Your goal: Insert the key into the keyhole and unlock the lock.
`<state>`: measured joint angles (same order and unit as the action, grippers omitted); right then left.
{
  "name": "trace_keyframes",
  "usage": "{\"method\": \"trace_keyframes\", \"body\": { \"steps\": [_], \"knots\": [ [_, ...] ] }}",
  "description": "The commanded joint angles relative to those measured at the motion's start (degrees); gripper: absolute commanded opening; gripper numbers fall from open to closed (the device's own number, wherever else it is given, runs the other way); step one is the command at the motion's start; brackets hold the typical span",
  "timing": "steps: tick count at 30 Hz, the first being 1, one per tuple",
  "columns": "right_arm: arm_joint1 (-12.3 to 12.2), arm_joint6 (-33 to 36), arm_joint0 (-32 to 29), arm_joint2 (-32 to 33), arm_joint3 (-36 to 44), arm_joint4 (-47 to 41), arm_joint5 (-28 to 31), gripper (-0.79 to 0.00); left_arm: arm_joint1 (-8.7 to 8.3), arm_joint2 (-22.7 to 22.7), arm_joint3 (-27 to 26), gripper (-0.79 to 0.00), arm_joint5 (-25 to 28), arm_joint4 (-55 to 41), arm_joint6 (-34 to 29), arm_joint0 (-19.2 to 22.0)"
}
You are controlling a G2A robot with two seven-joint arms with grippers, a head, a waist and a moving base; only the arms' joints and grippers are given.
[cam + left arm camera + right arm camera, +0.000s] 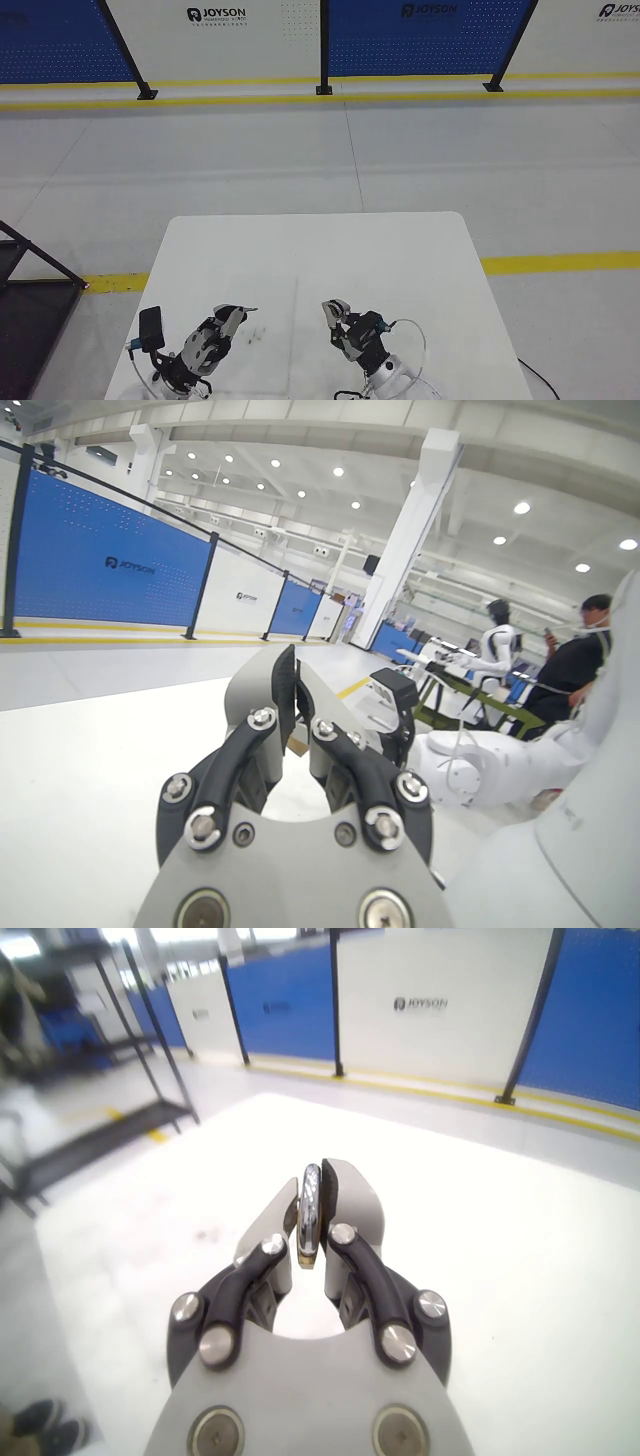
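We list, on the white table (400, 250):
- Black rack (30, 270), off the table at 9 o'clock.
- Left gripper (238, 314) (292, 660), at 7 o'clock, fingers pressed together on a slim key (251, 310).
- Dark scuffs (255, 335) lie just beside it.
- Right gripper (335, 310) (311, 1175), at 6 o'clock, clamped on the lock (308, 1213), held edge-on.
- Blue-and-white barrier (400, 35), at 12 o'clock.
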<state>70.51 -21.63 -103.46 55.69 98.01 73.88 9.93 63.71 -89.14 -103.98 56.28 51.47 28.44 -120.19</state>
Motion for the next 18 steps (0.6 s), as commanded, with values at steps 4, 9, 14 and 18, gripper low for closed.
{"method": "trace_keyframes", "body": {
  "steps": [4,9,14,18],
  "knots": [
    [-0.5,-5.1,0.8,2.7,0.4,-9.3,12.1,-0.785,-0.65,4.0,0.2,-0.785,1.7,-12.5,-2.9,2.7],
    [-0.5,-3.2,3.7,3.1,-0.7,-16.3,19.5,-0.785,-1.73,7.1,0.2,-0.785,1.7,-22.2,-7.1,5.1],
    [-0.5,-3.2,3.7,3.1,-0.7,-16.3,19.5,-0.785,-1.88,7.3,0.3,-0.785,1.7,-23.0,-7.9,5.3],
    [-0.5,-3.2,3.7,3.1,-0.7,-16.3,19.5,-0.785,-1.88,7.3,0.3,-0.785,1.7,-23.0,-7.9,5.3]
  ]
}}
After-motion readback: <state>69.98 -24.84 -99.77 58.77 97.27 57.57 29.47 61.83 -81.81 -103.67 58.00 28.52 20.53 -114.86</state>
